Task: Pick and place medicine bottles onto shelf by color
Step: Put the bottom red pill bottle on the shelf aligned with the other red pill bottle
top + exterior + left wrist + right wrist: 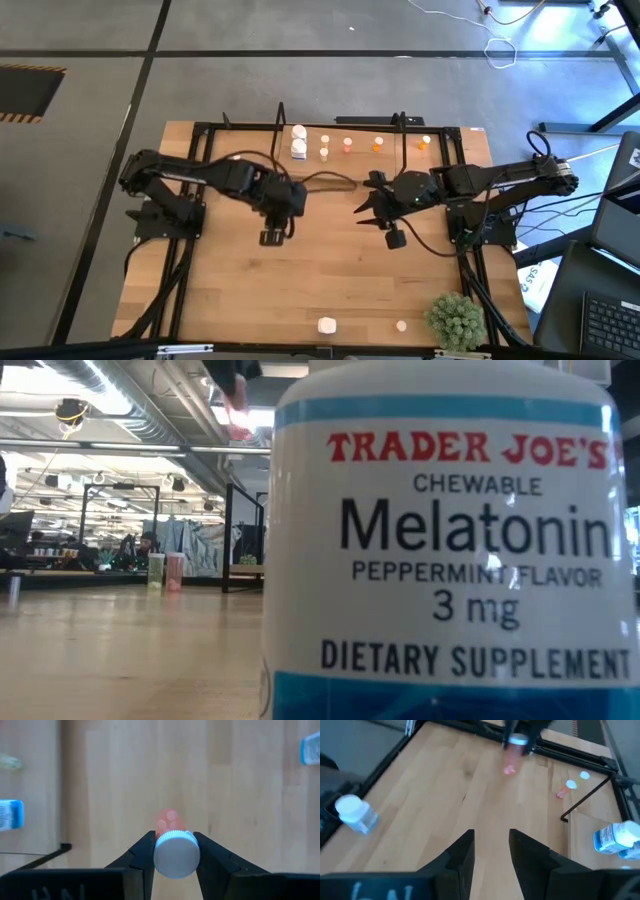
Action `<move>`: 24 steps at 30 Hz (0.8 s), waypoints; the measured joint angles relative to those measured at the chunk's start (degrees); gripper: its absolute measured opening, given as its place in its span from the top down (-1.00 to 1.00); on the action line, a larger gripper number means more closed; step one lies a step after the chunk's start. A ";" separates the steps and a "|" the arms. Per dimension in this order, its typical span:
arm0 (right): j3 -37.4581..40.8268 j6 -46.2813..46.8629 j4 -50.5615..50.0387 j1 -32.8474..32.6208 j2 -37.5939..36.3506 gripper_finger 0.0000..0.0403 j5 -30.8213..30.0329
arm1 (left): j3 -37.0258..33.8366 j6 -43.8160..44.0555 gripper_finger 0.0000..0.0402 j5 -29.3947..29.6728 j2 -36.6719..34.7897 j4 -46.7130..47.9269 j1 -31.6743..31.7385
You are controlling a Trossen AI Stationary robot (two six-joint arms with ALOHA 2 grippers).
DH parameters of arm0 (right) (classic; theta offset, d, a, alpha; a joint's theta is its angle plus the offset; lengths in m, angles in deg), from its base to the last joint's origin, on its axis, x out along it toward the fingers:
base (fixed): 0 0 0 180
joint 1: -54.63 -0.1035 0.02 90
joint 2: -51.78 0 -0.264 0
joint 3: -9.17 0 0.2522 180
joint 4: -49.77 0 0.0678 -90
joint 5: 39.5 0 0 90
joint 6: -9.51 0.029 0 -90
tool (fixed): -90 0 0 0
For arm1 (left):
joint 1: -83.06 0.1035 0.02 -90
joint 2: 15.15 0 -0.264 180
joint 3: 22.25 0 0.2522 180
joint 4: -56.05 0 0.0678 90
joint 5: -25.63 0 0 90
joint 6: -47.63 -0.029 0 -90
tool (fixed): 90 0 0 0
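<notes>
From above, you see both arms over the middle of the wooden tabletop [250, 290], but the left claw [272, 236] is a dark knot there and whatever it carries is hidden under it; the right claw [372, 210] points toward it across a bare strip of wood. Along the far edge the shelf [340, 135] holds two white bottles [298, 141] at its left end and a row of small pale and orange bottles [348, 144] to their right. Two more bottles sit near the front edge, a white one [327, 325] and a smaller one [401, 325], beside the green plant [455, 318]. Your low view is over half blocked by a white melatonin bottle [450, 550] cut off at the frame edges; a blurred pink shape hangs above to the left. The left wrist view settles what the overhead cannot: the left claw [175, 855] is clamped on a pink bottle with a white cap [175, 851], held clear of the wood. The right wrist view shows the right claw [491, 851] parted and empty, with that same pink bottle [512, 752] blurred in the other claw farther off.
</notes>
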 joint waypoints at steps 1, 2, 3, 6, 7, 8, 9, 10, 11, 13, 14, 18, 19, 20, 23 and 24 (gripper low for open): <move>0.00 -1.18 0.00 0.00 0.58 0.38 0.02 | 0.00 -0.39 0.48 -0.01 0.00 0.01 0.88; 0.00 -2.11 -0.07 0.00 1.24 0.38 0.02 | 0.00 -1.16 0.48 0.01 0.00 0.01 1.65; 0.00 -2.68 -0.05 0.02 2.00 0.38 0.02 | 0.00 -2.04 0.48 0.01 0.00 0.01 2.28; 0.00 -4.08 0.16 0.12 4.74 0.38 -0.14 | 0.00 -3.91 0.48 0.02 0.00 -0.15 3.52; 0.00 -4.10 0.45 0.29 5.67 0.38 -0.28 | 0.00 -4.23 0.48 -0.01 0.00 -0.23 3.73; 0.00 -4.10 0.97 0.40 6.65 0.38 -0.31 | 0.00 -4.27 0.48 -0.01 0.00 -0.23 3.81; 0.00 -4.11 1.40 0.43 7.49 0.38 -0.40 | 0.00 -4.27 0.48 0.00 0.00 -0.23 3.81; 0.00 -4.29 1.52 0.45 8.24 0.38 -0.66 | 0.00 -4.27 0.48 0.01 0.00 -0.23 3.77; 0.00 -4.98 1.96 0.45 8.90 0.38 -1.24 | 0.00 -4.29 0.48 -0.01 0.00 -0.21 3.64; 0.00 -5.83 3.38 0.45 9.86 0.38 -2.48 | 0.00 -4.27 0.48 0.01 0.00 -0.19 3.19; 0.00 -5.83 3.70 0.45 10.13 0.37 -3.26 | 0.00 -4.27 0.48 -0.01 0.00 -0.16 2.96; 0.00 -5.58 4.96 0.51 10.51 0.26 -4.53 | 0.00 -4.25 0.48 -0.01 0.00 -0.12 1.95; 0.00 -5.57 5.33 0.57 10.51 0.22 -4.53 | 0.00 -4.23 0.48 -0.01 0.00 -0.14 1.69; 0.00 -5.56 5.69 0.61 10.51 0.17 -4.54 | 0.00 -4.21 0.48 -0.01 0.00 -0.14 1.51; 0.00 -5.19 8.46 0.71 10.51 0.03 -5.14 | -0.02 -4.20 0.48 -0.01 0.00 -0.60 1.10; -0.04 -4.11 9.46 0.83 10.51 -0.01 -5.57 | -0.04 -4.21 0.48 -0.01 0.00 -0.99 1.03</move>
